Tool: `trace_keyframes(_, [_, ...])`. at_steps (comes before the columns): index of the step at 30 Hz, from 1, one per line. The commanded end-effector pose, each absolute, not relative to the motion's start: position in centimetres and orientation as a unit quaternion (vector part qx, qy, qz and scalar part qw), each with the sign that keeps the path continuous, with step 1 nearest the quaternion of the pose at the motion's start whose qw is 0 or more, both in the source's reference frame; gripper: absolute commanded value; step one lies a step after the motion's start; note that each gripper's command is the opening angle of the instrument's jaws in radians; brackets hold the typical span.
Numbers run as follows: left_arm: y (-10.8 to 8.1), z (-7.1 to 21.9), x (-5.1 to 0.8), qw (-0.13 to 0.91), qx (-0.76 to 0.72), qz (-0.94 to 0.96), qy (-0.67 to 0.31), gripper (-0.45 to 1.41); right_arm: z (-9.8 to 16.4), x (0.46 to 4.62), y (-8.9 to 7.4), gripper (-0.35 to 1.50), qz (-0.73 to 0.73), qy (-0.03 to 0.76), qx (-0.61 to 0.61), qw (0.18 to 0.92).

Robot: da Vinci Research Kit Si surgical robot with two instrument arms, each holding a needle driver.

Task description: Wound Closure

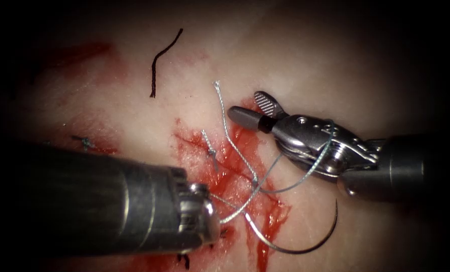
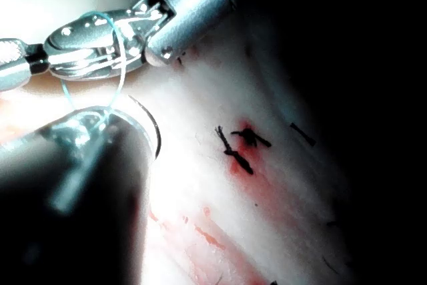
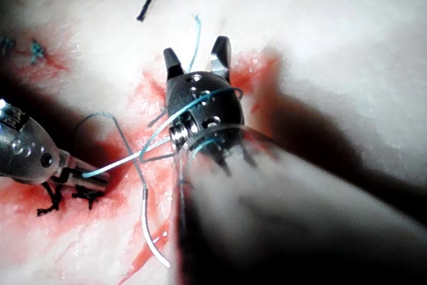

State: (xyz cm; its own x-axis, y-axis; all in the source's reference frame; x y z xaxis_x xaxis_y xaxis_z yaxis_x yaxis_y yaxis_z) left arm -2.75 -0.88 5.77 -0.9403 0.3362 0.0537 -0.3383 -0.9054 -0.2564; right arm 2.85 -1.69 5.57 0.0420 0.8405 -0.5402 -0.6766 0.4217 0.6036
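Nearest the endoscope, the left tool [image 1: 212, 214] lay low over the left side of the cut [image 1: 235, 171]. In the right wrist view its jaws appeared closed on the thread [image 1: 235, 214], which ran taut from its tip toward the wound. Just beyond and right of the cut, the needle [image 1: 305, 242] lay loose on the tissue [image 1: 335, 60], its whole curve exposed, held by neither tool and not in the tissue. The thread trailed from it back to the cut.

Further back, the right tool [image 1: 250, 108] hovered above the right side with its jaws standing apart and nothing between them. The thread was wound over its wrist, with a free end [image 1: 217, 88] rising past its tip.

In my judgement the closure was partly done. One tied stitch [image 1: 210, 150] sat across the cut's upper part, and dark older knots [image 2: 241, 143] showed in the left wrist view. The lower stretch remained open and wet with red fluid [image 1: 265, 221], and the thread at the wound was not yet knotted.

Farthest off, a dark cut end of thread [image 1: 159, 60] lay on bare tissue, well apart from the work. The loop round the right tool's wrist might snag.
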Motion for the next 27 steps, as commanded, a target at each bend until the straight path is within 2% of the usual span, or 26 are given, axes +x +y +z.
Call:
trace_keyframes(1, [-0.9, 5.85, -2.8, 0.172, 0.005, 0.976, -0.133, -0.45, 5.56, 3.0, -1.73, 0.77, 0.537, 0.445, 0.102, 0.709])
trace_keyframes(3, [-0.91, 5.9, -2.78, 0.17, 0.008, 0.976, -0.135, -0.45, 5.52, 3.04, -1.75, 0.76, 0.549, 0.441, 0.112, 0.701])
trace_keyframes(4, [-0.91, 5.92, -2.77, 0.17, 0.008, 0.976, -0.135, -0.45, 5.5, 3.07, -1.76, 0.69, 0.555, 0.441, 0.122, 0.694])
trace_keyframes(6, [-0.91, 5.96, -2.75, 0.168, 0.011, 0.976, -0.135, -0.45, 5.48, 3.09, -1.79, 0.24, 0.565, 0.444, 0.134, 0.683])
trace_keyframes(7, [-0.9, 5.98, -2.74, 0.168, 0.011, 0.976, -0.135, -0.45, 5.47, 3.11, -1.8, 0.15, 0.568, 0.446, 0.138, 0.678])
trace_keyframes(8, [-0.9, 5.99, -2.74, 0.168, 0.011, 0.977, -0.135, -0.45, 5.47, 3.12, -1.8, 0.09, 0.566, 0.446, 0.141, 0.679])
trace_keyframes(11, [-0.89, 5.99, -2.73, 0.167, 0.011, 0.977, -0.135, -0.45, 5.5, 3.16, -1.78, 0.04, 0.571, 0.445, 0.142, 0.675])
trace_keyframes(16, [-0.9, 5.94, -2.74, 0.169, 0.011, 0.976, -0.136, -0.45, 5.61, 3.19, -1.74, 0.09, 0.576, 0.443, 0.141, 0.673])
trace_keyframes(22, [-0.92, 5.88, -2.77, 0.169, 0.013, 0.975, -0.14, -0.45, 5.75, 3.16, -1.7, 0.52, 0.576, 0.426, 0.138, 0.683])
trace_keyframes(27, [-0.92, 5.89, -2.77, 0.169, 0.014, 0.975, -0.141, -0.45, 5.8, 3.15, -1.7, 0.52, 0.576, 0.419, 0.137, 0.689])
